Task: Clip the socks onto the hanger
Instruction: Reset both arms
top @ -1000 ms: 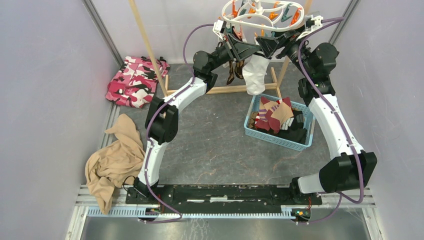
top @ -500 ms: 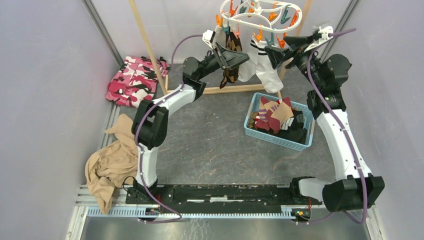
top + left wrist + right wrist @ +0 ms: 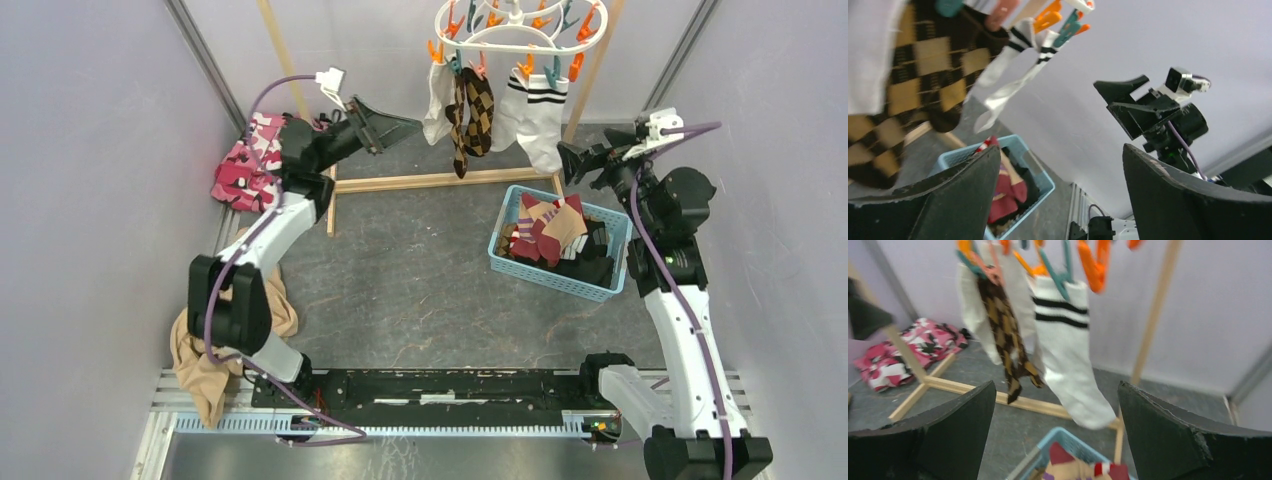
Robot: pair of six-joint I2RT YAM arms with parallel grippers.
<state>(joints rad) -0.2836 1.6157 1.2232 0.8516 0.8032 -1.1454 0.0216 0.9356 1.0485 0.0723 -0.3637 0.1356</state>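
Observation:
The white hanger (image 3: 510,25) with orange and teal pins hangs at the top. Five socks are clipped under it: a plain white one (image 3: 437,90), two brown argyle ones (image 3: 470,105) and two white striped ones (image 3: 540,115). My left gripper (image 3: 395,125) stands open and empty to the left of the hanging socks, apart from them. My right gripper (image 3: 580,160) is open and empty just right of the striped socks. In the right wrist view a striped sock (image 3: 1068,360) hangs ahead of the open gripper (image 3: 1056,384). The left wrist view shows the argyle socks (image 3: 913,65) up close beyond its open gripper (image 3: 1060,150).
A blue basket (image 3: 612,262) below the hanger holds maroon and tan socks (image 3: 545,225) and dark ones. The wooden rack frame (image 3: 440,180) stands under the hanger. A pink camouflage cloth (image 3: 265,160) lies far left, and a tan garment (image 3: 225,330) lies near the left arm's base.
Both arms have drawn back from the hanger, the left swinging left and the right dropping right. The left gripper has opened. The socks now hang free.

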